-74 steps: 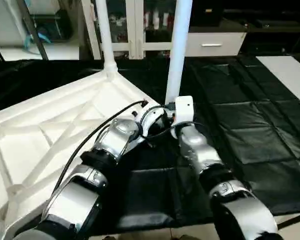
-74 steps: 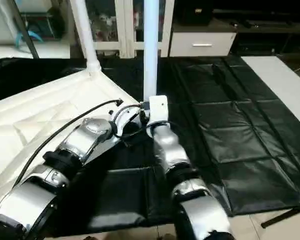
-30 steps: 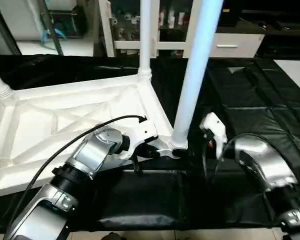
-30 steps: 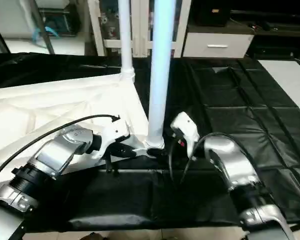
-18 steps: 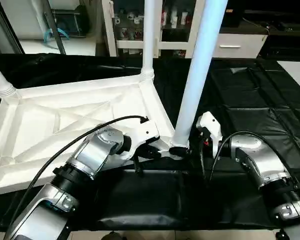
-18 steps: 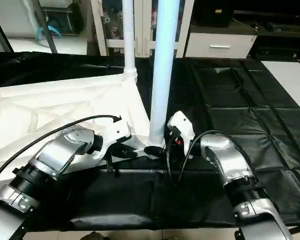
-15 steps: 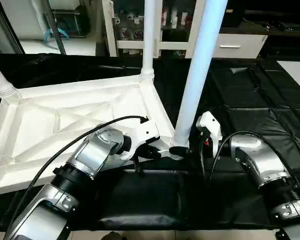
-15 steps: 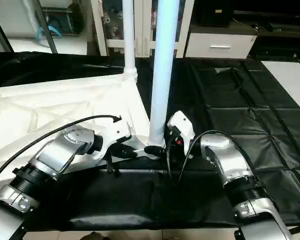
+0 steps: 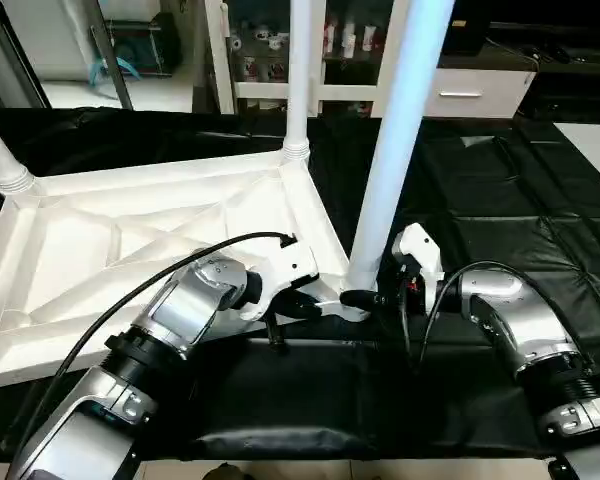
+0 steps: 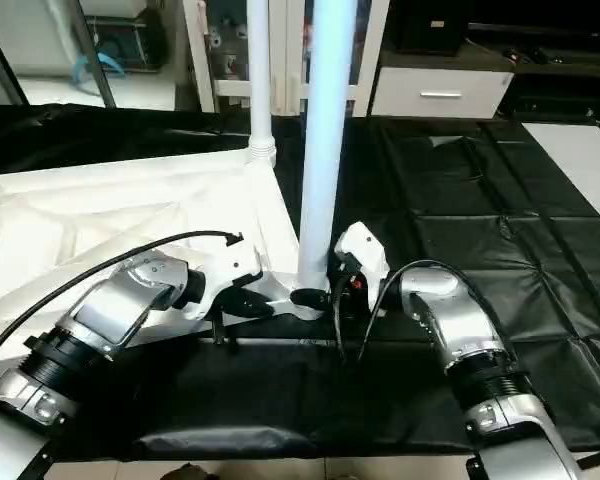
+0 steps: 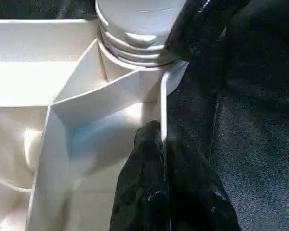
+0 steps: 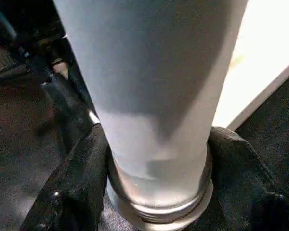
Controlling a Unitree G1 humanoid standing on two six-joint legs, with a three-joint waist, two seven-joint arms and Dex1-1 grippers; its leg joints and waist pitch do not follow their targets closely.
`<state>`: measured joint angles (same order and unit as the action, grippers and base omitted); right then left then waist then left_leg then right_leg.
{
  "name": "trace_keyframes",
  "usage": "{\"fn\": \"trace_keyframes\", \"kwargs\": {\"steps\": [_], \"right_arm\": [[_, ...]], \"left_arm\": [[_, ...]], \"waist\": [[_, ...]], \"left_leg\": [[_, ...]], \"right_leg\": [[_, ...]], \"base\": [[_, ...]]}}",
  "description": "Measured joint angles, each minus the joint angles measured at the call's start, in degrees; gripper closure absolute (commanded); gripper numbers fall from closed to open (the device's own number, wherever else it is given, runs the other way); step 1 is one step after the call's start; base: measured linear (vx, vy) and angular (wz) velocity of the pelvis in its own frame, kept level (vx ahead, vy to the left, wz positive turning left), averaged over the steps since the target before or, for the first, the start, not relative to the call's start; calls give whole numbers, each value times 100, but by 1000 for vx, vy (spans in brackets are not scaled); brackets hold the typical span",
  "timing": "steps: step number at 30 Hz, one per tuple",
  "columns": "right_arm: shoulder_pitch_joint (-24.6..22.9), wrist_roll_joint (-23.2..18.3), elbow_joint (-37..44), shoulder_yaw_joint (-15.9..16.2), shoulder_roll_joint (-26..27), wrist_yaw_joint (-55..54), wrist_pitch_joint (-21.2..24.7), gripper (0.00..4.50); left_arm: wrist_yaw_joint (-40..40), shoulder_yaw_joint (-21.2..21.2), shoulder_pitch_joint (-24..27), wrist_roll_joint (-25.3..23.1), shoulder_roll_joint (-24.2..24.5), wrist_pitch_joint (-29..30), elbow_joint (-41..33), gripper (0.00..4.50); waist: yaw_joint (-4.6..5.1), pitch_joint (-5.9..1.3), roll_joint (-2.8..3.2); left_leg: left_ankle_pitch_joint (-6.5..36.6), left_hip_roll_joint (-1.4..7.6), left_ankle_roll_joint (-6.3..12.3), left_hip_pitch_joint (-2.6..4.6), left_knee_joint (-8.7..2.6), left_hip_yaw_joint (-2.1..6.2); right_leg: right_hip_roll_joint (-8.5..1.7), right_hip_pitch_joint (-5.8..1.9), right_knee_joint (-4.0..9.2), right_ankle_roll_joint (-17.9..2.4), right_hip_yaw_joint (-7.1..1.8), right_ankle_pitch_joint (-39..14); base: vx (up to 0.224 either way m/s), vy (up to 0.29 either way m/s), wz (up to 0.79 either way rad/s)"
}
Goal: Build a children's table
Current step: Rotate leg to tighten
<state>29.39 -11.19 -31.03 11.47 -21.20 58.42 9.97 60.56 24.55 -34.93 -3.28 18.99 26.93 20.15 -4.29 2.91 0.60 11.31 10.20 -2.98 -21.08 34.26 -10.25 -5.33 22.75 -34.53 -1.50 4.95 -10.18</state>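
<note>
The children's table top (image 9: 130,240) lies upside down on the left, its ribbed X-braced underside facing up. White legs stand in its corner sockets: a far one (image 9: 298,80), a far-left one (image 9: 0,160) and a thick near one (image 9: 400,140). My left gripper (image 9: 313,305) is shut on the top's thin rim wall (image 11: 162,110) just beside the near corner socket (image 11: 135,45); its fingers (image 11: 144,192) pinch the wall from both sides. My right gripper (image 9: 360,297) is at the near leg's base (image 12: 154,96), with a black finger (image 12: 82,178) pressed on each side of the tube.
The black-covered work table (image 9: 500,200) stretches to the right and front. A black cable (image 9: 180,270) arcs over my left forearm. White cabinets and shelves (image 9: 460,95) stand behind the table, and pale floor shows at the far right (image 9: 595,140).
My right gripper has turned at the near leg's base. The left gripper has kept its hold on the rim.
</note>
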Motion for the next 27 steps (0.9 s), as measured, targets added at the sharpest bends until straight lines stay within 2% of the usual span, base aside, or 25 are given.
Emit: {"fn": "trace_keyframes", "kwargs": {"steps": [3, 9, 13, 15, 17, 19, 21, 27], "right_arm": [[90, 40, -303, -135, 336, -632, -128, 185], [124, 97, -519, -457, 895, -2004, -180, 185], [399, 235, -928, -712, 1461, -3460, -284, 185], [709, 308, -1293, -808, 1819, -4493, -317, 186], [950, 355, -1580, -890, 2034, -5121, -338, 186], [1164, 412, -1862, -952, 2221, -5716, -395, 186], [1308, 454, -2086, -988, 2358, -6134, -522, 186], [1370, 512, -2401, -1119, 2557, -6548, -945, 186]], "left_arm": [[-331, -161, -55, -67, -148, 43, 231, 450], [-1011, -359, -327, -106, -546, 32, 836, 450], [-1705, -546, -681, -201, -952, -110, 1549, 450], [-2131, -661, -888, -279, -1207, -241, 1989, 450], [-2385, -726, -1035, -288, -1347, -354, 2285, 450], [-2614, -776, -1126, -291, -1455, -493, 2508, 450], [-2726, -793, -1187, -291, -1499, -577, 2639, 450], [-2765, -815, -1203, -314, -1517, -785, 2788, 450]], "waist": [[117, -1, -1], [235, -1, -1], [270, -1, 5], [287, -1, 38], [287, -3, 42], [278, -14, 79], [269, -20, 106], [255, -19, 104]], "left_leg": [[-1, 0, -3, 12, 13, 1], [-4, -2, -7, 8, 22, 5], [-6, -4, -10, 5, 21, 5], [-8, -7, -15, 0, 20, 8], [-6, -8, -15, -2, 13, 8], [-6, -8, -15, -9, -4, 9], [-5, -9, -14, -10, -16, 8], [-5, -8, -13, -11, -20, 7]], "right_leg": [[0, -8, -16, -1, -3, 1], [0, -7, -18, 1, -7, 0], [0, 2, -18, 1, -10, 4], [0, 9, -15, 1, -11, 9], [0, 13, -15, 2, -11, 9], [3, 16, 5, 3, -7, 8], [3, 17, 14, 4, -5, 8], [3, 16, 18, 6, 0, 7]], "base": [[0, 0, 0], [0, 0, 0], [0, 0, 0], [0, 0, 0], [0, 0, 0], [0, 0, 0], [0, 0, 0], [0, 0, 0]]}}
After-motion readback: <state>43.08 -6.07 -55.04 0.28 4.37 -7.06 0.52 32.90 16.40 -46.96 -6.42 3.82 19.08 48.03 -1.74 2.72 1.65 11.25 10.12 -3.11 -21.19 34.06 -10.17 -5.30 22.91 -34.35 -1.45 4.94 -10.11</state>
